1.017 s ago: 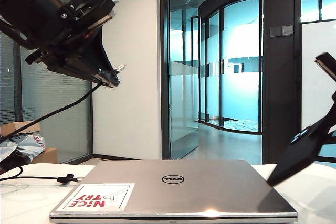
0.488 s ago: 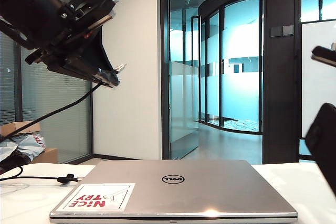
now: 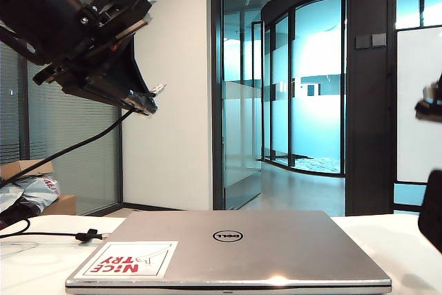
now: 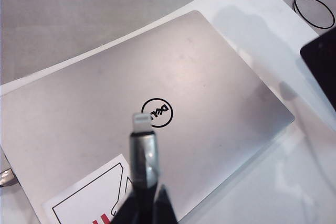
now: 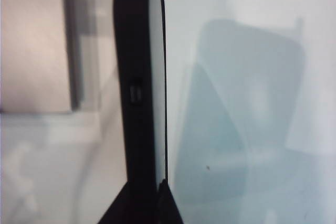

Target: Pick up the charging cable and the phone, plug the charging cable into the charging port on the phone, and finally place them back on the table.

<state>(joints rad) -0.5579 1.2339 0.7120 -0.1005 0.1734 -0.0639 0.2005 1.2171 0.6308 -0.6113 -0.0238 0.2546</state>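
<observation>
Left gripper (image 4: 143, 208) pinches charging cable (image 4: 143, 145) over Dell laptop (image 4: 157, 114) — right gripper (image 5: 140, 203) clamps phone (image 5: 139, 77).

The charging cable (image 3: 69, 148) is a thin black cord. Its silvery-white plug tip (image 4: 142, 121) sticks out beyond the left gripper (image 4: 144, 205), whose jaws are closed on the black part behind the plug's grey sleeve, high above the worktop (image 3: 41, 267). From there the cord hangs in a slack curve down toward the worktop's left edge, where a further stretch lies flat with a small black tie (image 3: 85, 235) wrapped around it.

The phone (image 5: 140, 85) is a flat black slab with rounded corners. It is held edge-on, clear of the worktop near its right edge, with the right gripper (image 5: 140, 203) pinching one end; a small port shows in its side.
</observation>
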